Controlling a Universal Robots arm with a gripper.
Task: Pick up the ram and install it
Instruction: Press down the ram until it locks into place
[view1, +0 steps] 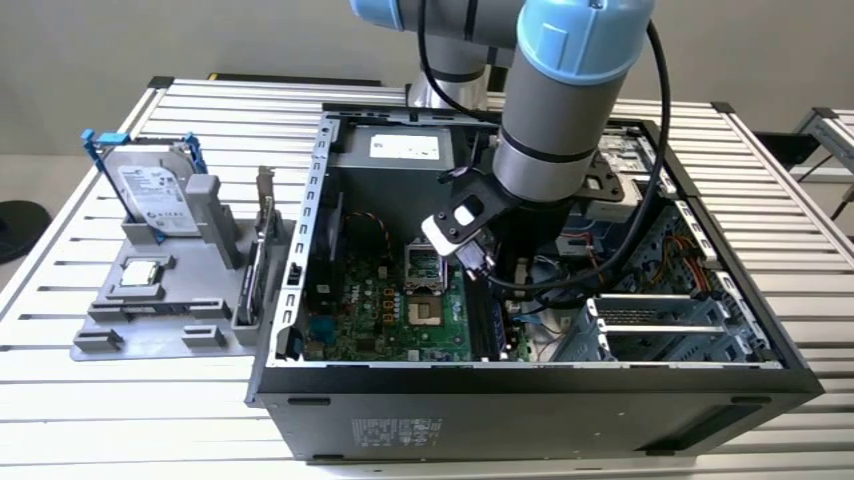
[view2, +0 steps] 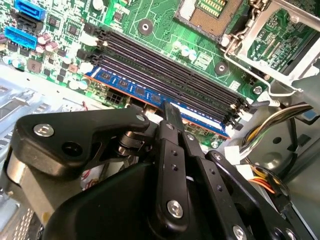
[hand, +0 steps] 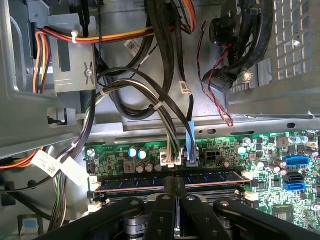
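The ram (view2: 129, 88) is a long blue stick with dark chips. It stands edge-up in the memory slot nearest the board's edge, beside three empty black slots (view2: 165, 65). In the first wrist view the ram (hand: 215, 176) runs straight along its slot. My gripper (view2: 171, 111) has its black fingers pinched together on the stick's top edge near its middle, and the same grip shows in the first wrist view (hand: 175, 184). In the exterior view the gripper (view1: 489, 278) reaches down inside the open computer case (view1: 534, 375), over the green motherboard (view1: 387, 300).
Cable bundles (hand: 150, 90) and a drive cage (view1: 654, 320) crowd the case close to the arm. The open processor socket (view2: 210, 12) lies past the slots. On the exterior view's left, a grey fixture (view1: 160, 310) holds a hard drive (view1: 154, 195) and an upright card (view1: 263, 230).
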